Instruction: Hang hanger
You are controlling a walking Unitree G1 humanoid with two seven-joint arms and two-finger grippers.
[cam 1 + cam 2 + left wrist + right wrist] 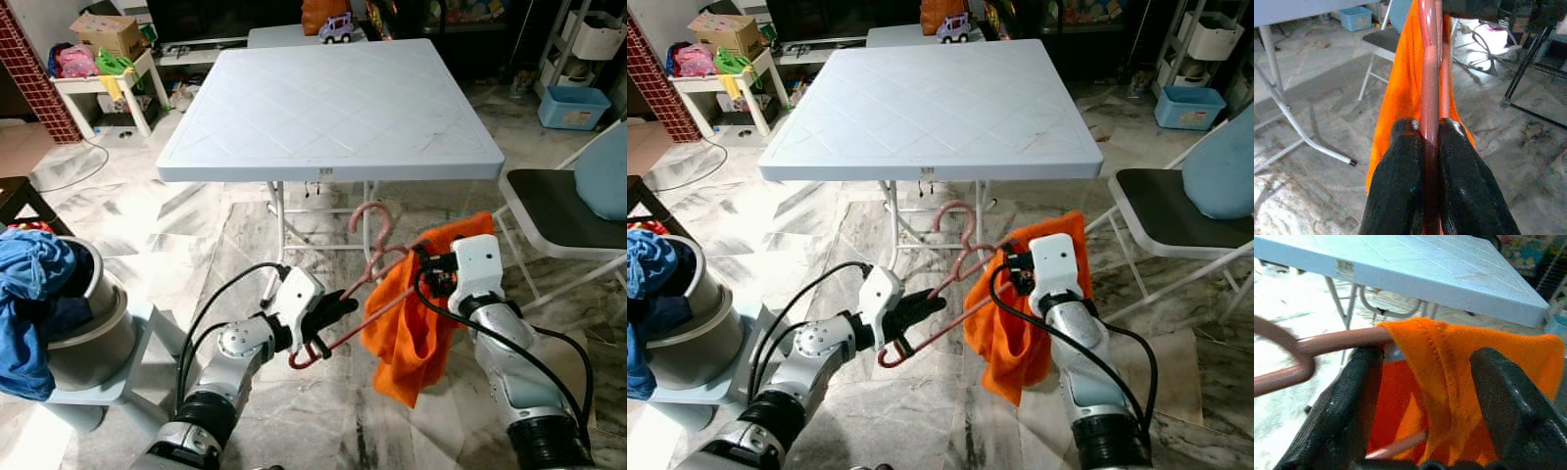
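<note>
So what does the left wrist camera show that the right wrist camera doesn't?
Left wrist view alone: the left gripper shut on the pink hanger, plus a folding chair and blue bin. Right wrist view alone: the right gripper open around the hanger's cloth-covered end, and the white tabletop. Both: the hanger and orange cloth.

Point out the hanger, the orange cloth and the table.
hanger (367,228), left eye view, on its hook.
orange cloth (407,338), left eye view, on its hanging middle.
table (333,108), left eye view, on its bare top.
</note>
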